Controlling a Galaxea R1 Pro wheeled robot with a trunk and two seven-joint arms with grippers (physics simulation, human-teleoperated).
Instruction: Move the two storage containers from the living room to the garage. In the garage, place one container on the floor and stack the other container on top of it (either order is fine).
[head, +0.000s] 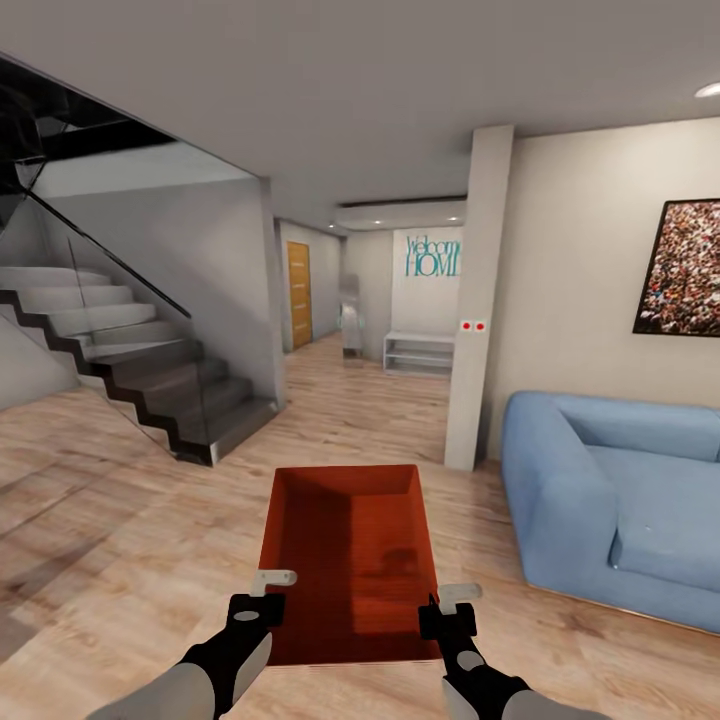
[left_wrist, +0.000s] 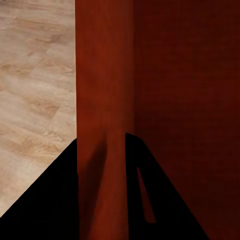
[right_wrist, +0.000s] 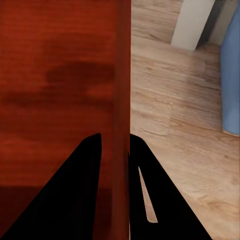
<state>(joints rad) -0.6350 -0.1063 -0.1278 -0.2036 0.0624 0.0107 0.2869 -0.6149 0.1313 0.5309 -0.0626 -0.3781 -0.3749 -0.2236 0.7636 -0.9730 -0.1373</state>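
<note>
Lighting's soft and even up top, with a ceiling spot glowing at upper right. My wrist cams are murky: end effector fingers go pure black, and the wood floor looks a bit blurry.

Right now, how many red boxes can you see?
1. The red box is held up in front, left gripper and right gripper clamping its side walls. A second may be elsewhere.
</note>
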